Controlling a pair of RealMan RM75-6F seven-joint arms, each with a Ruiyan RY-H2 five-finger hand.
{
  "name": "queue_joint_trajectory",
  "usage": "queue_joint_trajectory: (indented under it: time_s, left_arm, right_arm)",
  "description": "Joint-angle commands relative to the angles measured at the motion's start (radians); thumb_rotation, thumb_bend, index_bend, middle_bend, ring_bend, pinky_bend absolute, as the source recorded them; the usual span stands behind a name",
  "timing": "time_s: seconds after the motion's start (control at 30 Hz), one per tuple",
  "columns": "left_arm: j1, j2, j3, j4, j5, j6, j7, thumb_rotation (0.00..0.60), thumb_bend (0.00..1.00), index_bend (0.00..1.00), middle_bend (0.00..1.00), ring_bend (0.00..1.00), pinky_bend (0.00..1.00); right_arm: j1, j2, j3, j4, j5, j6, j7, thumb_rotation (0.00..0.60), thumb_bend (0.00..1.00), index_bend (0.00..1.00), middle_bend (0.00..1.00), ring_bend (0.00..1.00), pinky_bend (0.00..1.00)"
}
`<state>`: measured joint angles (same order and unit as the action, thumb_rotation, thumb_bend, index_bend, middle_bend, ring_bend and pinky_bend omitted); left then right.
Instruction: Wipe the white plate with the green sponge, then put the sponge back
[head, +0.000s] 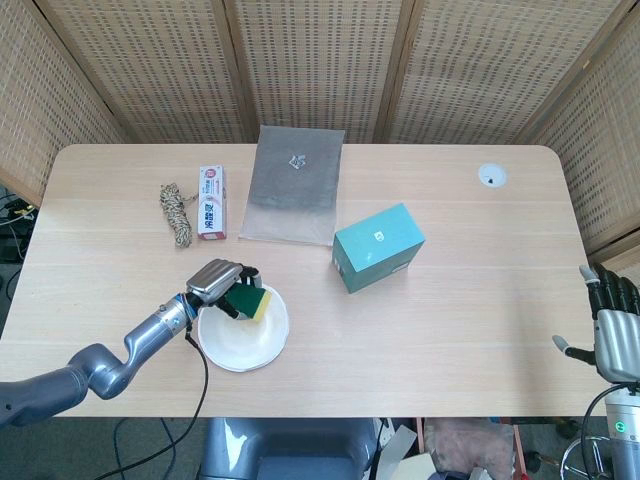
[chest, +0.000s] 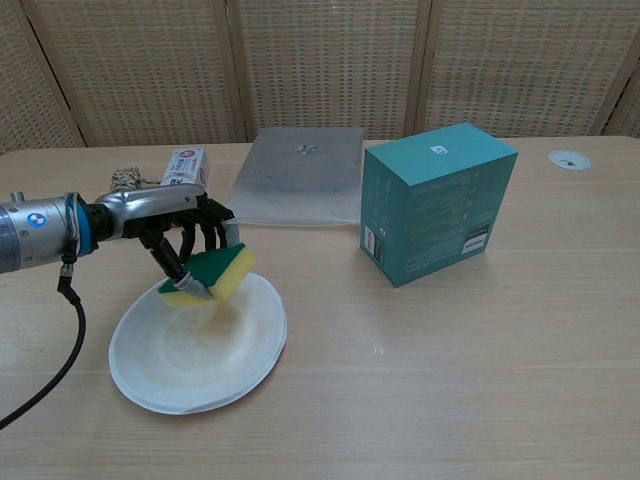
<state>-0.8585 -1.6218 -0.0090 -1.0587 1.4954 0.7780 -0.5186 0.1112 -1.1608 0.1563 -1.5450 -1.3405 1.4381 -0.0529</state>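
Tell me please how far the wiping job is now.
Wiping is still under way: the round white plate lies bare, with a faint smear. In hand: the left hand holds the green-and-yellow sponge tilted, raised over the plate's far rim. Left: wipe off the smear, then put the sponge back. The right hand waits at the table's edge.
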Motion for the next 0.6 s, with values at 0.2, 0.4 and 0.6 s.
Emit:
queue_joint_trajectory:
  time_s: [0.2,0.4,0.6]
  left_arm:
    - [-0.006,-0.082,0.018,0.087,0.004,-0.038,-0.027,0.6,0.07,0.5,0.46,0.42,0.53]
    - [0.005,-0.117,0.032,0.141,0.007,-0.05,-0.058,0.6,0.07,0.5,0.46,0.42,0.53]
    - [0.01,-0.119,0.027,0.159,0.018,-0.024,-0.088,0.6,0.07,0.5,0.46,0.42,0.53]
  right_arm:
    - [0.002,0.0,0.005,0.007,0.016,-0.009,0.005,0.6,0.0,0.0,0.0,0.0,0.0]
    - [0.003,0.001,0.007,0.008,0.021,-0.013,0.007,0.6,0.0,0.0,0.0,0.0,0.0]
    - [0.003,0.002,0.007,0.007,0.021,-0.012,0.008,0.6,0.0,0.0,0.0,0.0,0.0]
